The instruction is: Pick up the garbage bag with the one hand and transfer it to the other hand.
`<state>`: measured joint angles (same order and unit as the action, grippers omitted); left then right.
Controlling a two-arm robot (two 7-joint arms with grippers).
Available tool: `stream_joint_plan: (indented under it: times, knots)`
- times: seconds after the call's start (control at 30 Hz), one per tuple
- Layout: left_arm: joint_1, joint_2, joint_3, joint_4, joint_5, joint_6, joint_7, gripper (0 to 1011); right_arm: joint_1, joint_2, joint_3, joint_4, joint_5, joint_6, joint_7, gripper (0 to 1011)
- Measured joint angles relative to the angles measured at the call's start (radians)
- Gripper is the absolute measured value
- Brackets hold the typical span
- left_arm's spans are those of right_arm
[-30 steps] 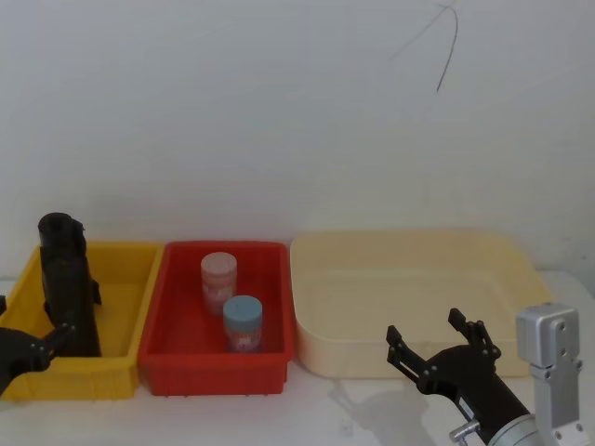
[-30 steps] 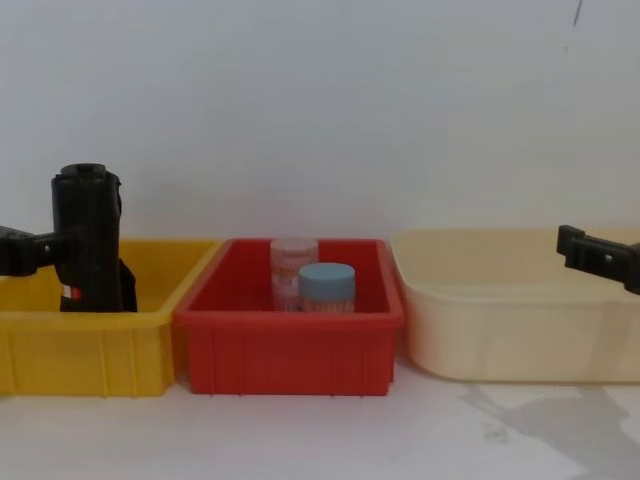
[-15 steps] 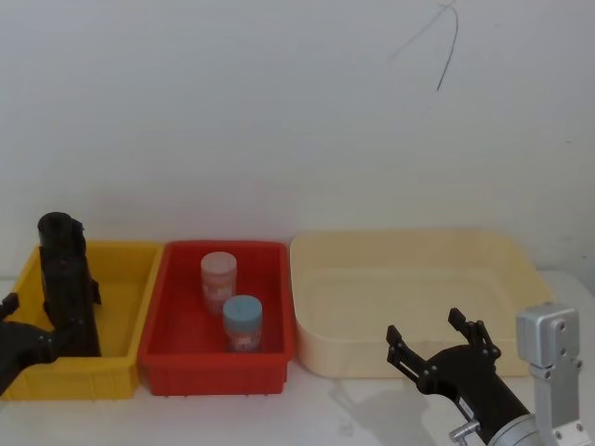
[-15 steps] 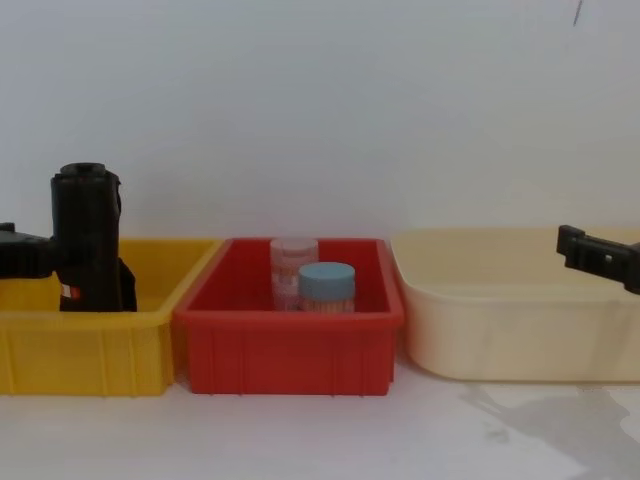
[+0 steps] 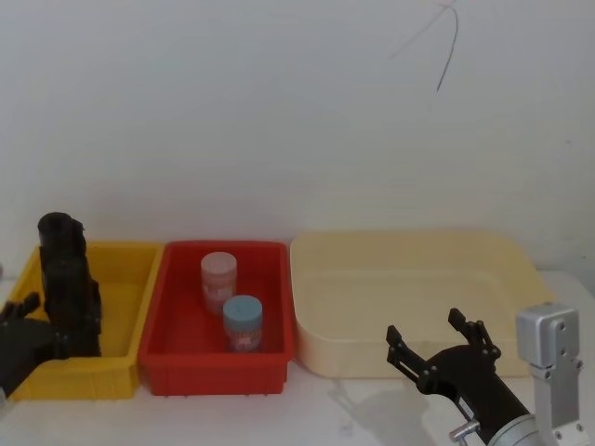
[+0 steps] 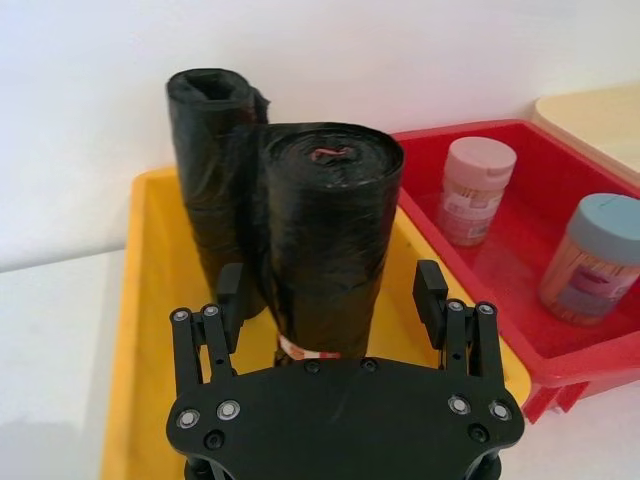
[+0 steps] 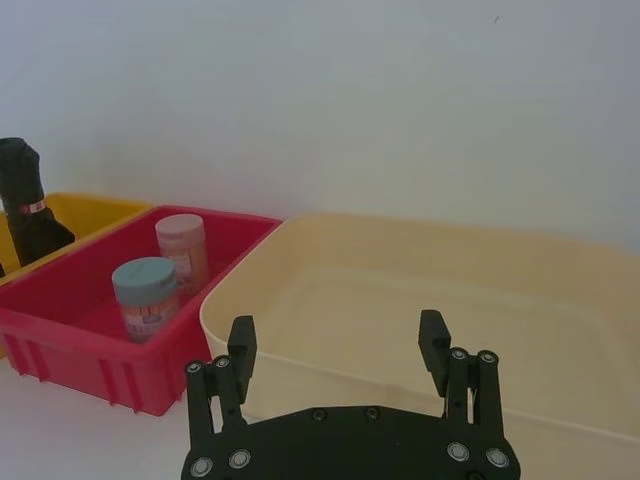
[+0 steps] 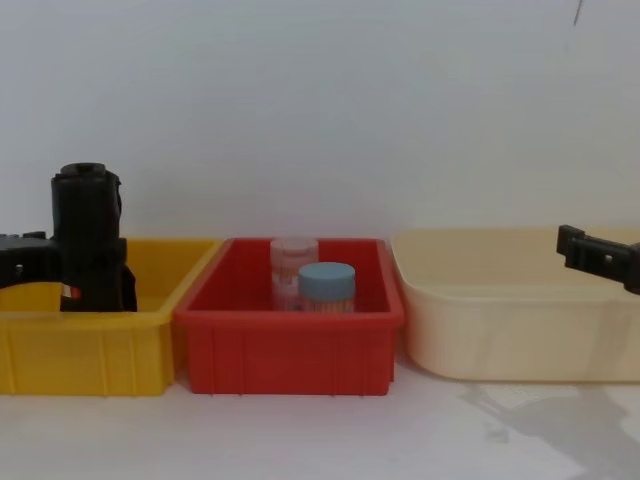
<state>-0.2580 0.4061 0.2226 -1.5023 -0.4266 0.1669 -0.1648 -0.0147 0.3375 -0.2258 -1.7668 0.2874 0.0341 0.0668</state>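
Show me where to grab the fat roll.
Grip the garbage bag mid-height, above the yellow bin wall, from the robot's side. It stands upright, round, a slimmer roll close behind. The left gripper faces it, jaws open; the right gripper idles by the cream tray.

Wall: a plain, matte white wall (image 5: 279, 121) stands across the whole back of the scene, straight behind the table.
Mark on the wall: a thin dark line (image 5: 455, 42) curves down from the top edge at the upper right in the head view.
Table: a smooth white table (image 8: 300, 440) runs up to the foot of the wall.
Light: soft and even, slightly dimmer low on the wall.
Shadow: a faint grey shadow (image 8: 545, 405) lies on the table at the front right.
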Motion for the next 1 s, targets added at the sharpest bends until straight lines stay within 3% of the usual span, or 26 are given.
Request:
stream_joint_plan:
  times: [0.33, 0.73, 1.0]
  knots:
    - [-0.047, -0.007, 0.022, 0.049, 0.015, -0.009, -0.048, 1001, 0.0, 0.0, 0.0, 0.0, 0.0, 0.0, 0.0, 1000]
    - [-0.086, -0.012, 0.041, 0.082, 0.049, -0.01, -0.061, 1001, 0.0, 0.0, 0.0, 0.0, 0.0, 0.0, 0.0, 1000]
    - [-0.099, -0.014, 0.047, 0.094, 0.06, -0.01, -0.066, 816, 0.0, 0.0, 0.0, 0.0, 0.0, 0.0, 0.0, 999]
